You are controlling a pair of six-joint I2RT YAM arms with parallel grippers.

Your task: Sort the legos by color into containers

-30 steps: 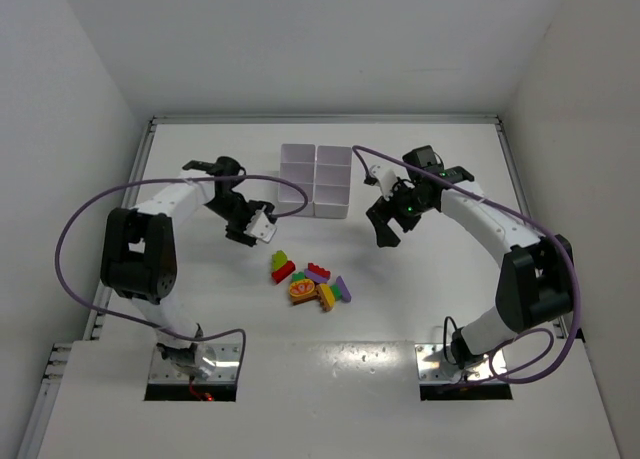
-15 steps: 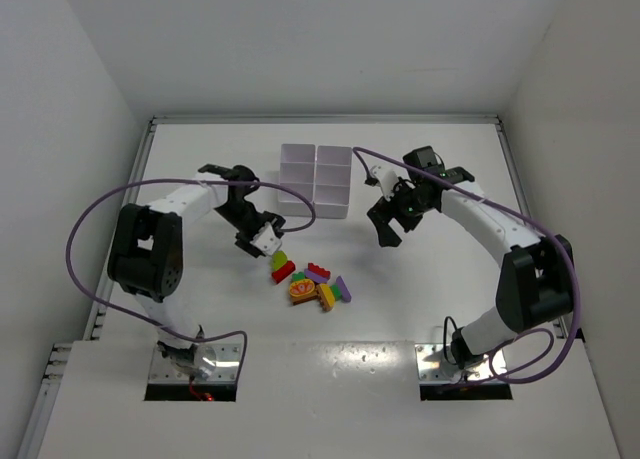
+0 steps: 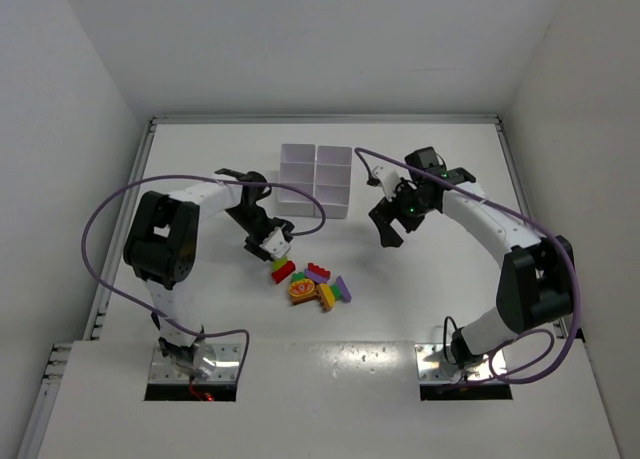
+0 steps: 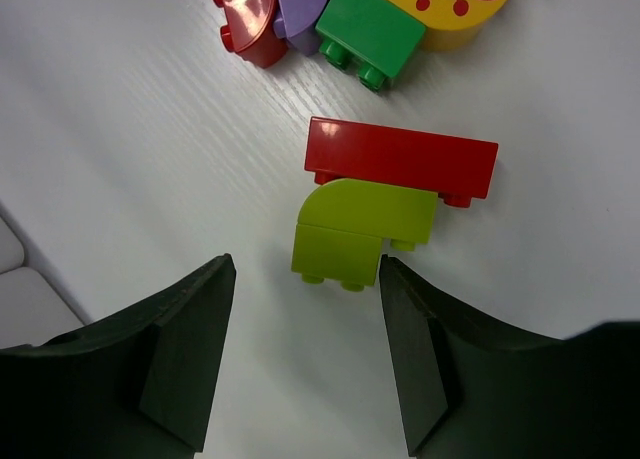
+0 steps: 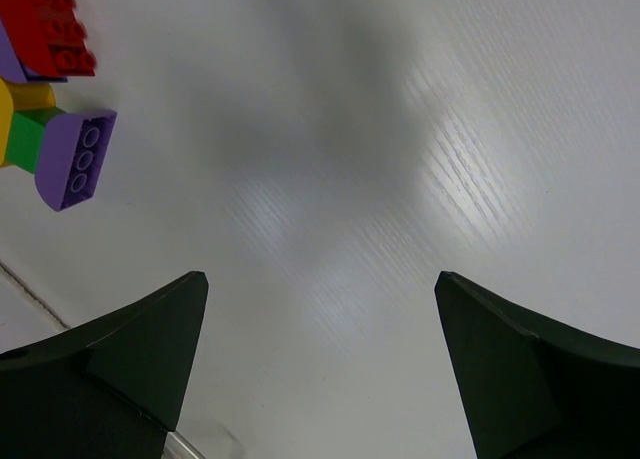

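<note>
The legos [image 3: 312,281] lie in a loose pile in the middle of the table. The white containers [image 3: 316,167] form a grid tray behind the pile. My left gripper [image 3: 278,249] is open and low over the pile's left end. In the left wrist view a lime green brick [image 4: 362,234] lies against a red brick [image 4: 400,159], its near end just between my left gripper's [image 4: 305,277] tips, untouched. Red [image 4: 245,19], purple [image 4: 300,4] and green [image 4: 368,34] bricks lie further off. My right gripper [image 3: 386,231] hangs wide open right of the tray, over bare table [image 5: 320,279].
A purple brick [image 5: 75,159] and a red one [image 5: 45,29] show at the left edge of the right wrist view. White walls close the table at the back and both sides. A purple cable loops from each arm.
My left gripper has swung right and nearer, from beside the tray's left edge down to the pile's left end. The right arm has barely moved.
</note>
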